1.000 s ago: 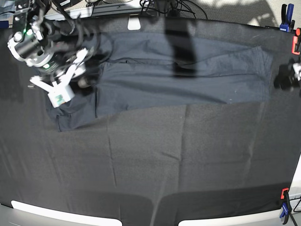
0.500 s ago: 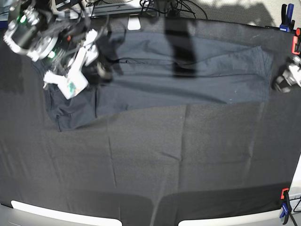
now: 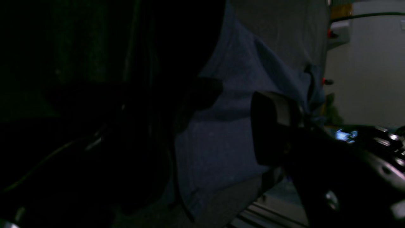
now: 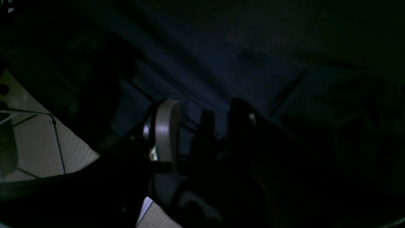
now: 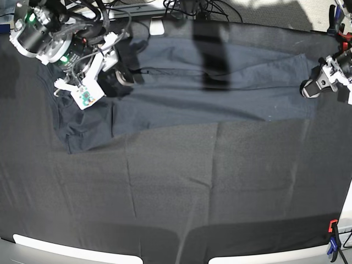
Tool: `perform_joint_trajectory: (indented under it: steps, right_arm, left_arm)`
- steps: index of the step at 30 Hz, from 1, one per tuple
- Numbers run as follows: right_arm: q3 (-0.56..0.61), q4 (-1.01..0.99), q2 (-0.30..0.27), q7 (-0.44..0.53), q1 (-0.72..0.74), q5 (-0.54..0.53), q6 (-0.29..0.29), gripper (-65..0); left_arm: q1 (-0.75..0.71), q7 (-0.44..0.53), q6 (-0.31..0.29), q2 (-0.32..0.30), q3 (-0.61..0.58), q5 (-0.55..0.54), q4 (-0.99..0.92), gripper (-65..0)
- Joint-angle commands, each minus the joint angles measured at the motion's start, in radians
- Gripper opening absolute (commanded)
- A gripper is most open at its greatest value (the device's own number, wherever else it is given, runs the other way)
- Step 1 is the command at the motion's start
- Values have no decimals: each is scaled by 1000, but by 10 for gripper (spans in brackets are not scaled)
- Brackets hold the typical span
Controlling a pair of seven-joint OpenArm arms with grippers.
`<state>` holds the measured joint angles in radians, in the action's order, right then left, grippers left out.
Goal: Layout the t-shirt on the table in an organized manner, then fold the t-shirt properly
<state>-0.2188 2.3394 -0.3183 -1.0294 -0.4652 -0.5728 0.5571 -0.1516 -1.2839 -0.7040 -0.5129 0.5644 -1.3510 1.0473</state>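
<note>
Both grippers have moved since a second ago. Over at the shirt's collar end, the right gripper point(image 5: 113, 74) has gone up and further onto the t-shirt point(image 5: 220, 88). It was lower, by the sleeve. The left gripper point(image 5: 311, 88) has come in from the table's point(image 5: 192, 192) edge to the shirt's other end. The shirt lies spread long across the far half of the table, just as before.

Both wrist pictures are very dark. A finger and blue-grey cloth show in each one.

In the left wrist picture, the left gripper's fingers point(image 3: 272, 126) stand wide apart with nothing between them. The right gripper's fingers point(image 4: 166, 133) are partly apart above the shirt, and I cannot tell if they pinch any cloth.
</note>
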Motion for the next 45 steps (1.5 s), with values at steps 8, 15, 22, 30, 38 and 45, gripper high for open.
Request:
perform_joint_trajectory:
  steps: [8, 15, 22, 30, 38, 45]
  right_arm:
    - [-5, 17, -8, 30, 2, -7, 15, -395]
    - [-5, 17, -8, 30, 2, -7, 15, -395]
    - [-5, 17, -8, 32, 2, -7, 15, -395]
    - [-5, 17, -8, 35, 2, -7, 15, -395]
    - [-5, 17, -8, 34, 3, -7, 15, -395]
    - [-5, 17, -8, 34, 2, -6, 15, -395]
  left_arm:
    - [-48, -29, 6, -2, 3, -108, 9, -199]
    - [-45, -6, 6, 48, 3, -105, 9, -199]
    - [-45, 20, 6, 48, 3, -95, 9, -225]
    - [-8, 21, 6, 47, 3, 45, 9, -393]
    - [45, 28, 6, 44, 3, 50, 9, -650]
    - [111, 194, 6, -31, 3, 232, 9, -650]
